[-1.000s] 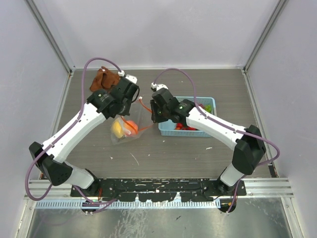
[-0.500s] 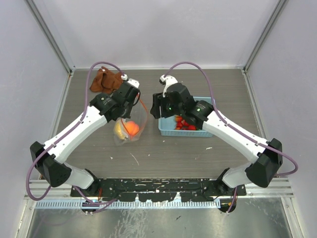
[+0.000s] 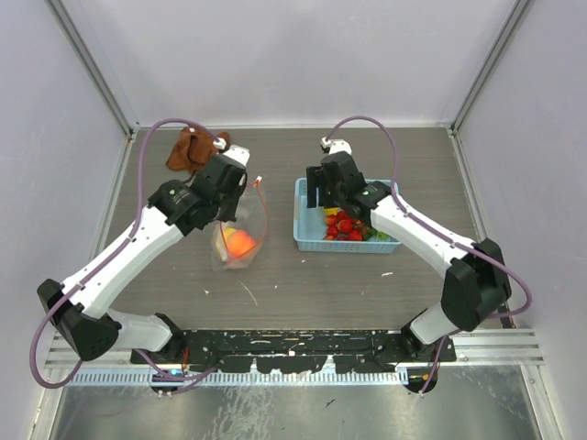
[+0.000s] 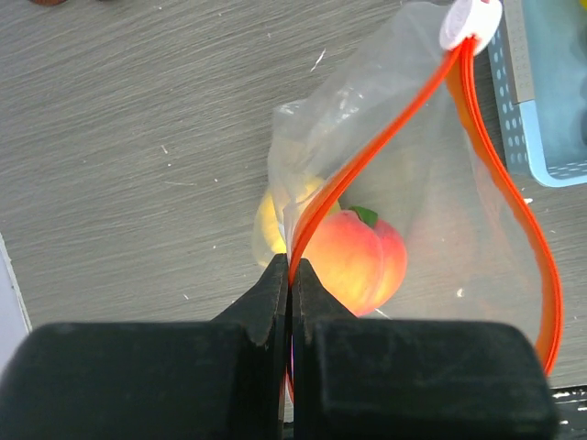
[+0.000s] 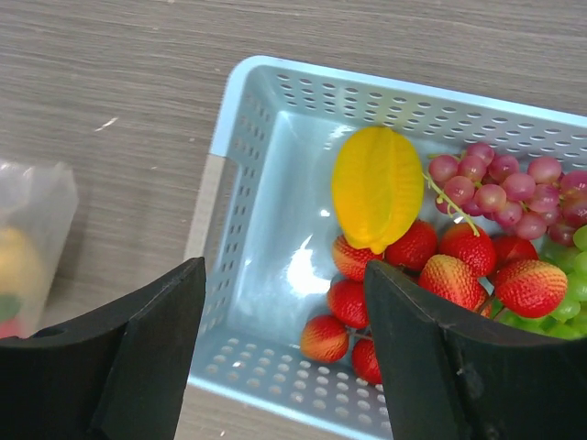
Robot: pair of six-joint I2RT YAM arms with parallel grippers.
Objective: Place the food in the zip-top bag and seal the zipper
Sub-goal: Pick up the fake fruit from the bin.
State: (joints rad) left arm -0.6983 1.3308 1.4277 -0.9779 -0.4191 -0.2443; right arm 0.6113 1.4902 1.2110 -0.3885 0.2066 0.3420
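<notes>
From above: the right gripper (image 3: 321,189) had been swung from the zip-top bag (image 3: 248,222) to the basket (image 3: 299,220) at 3 o'clock. Left wrist: the zipper (image 4: 390,142) was held clenched by the left gripper (image 4: 291,271), 1 peach (image 4: 353,261) inside. Right wrist: fingers (image 5: 147,348) were spread over the yellow piece (image 5: 376,188).

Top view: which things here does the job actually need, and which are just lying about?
Needed: zip-top bag, its zipper, peach inside, yellow piece, strawberries, grapes, left hand, right hand.
Lying about: brown cloth; blue basket, which only holds the fruit.
</notes>
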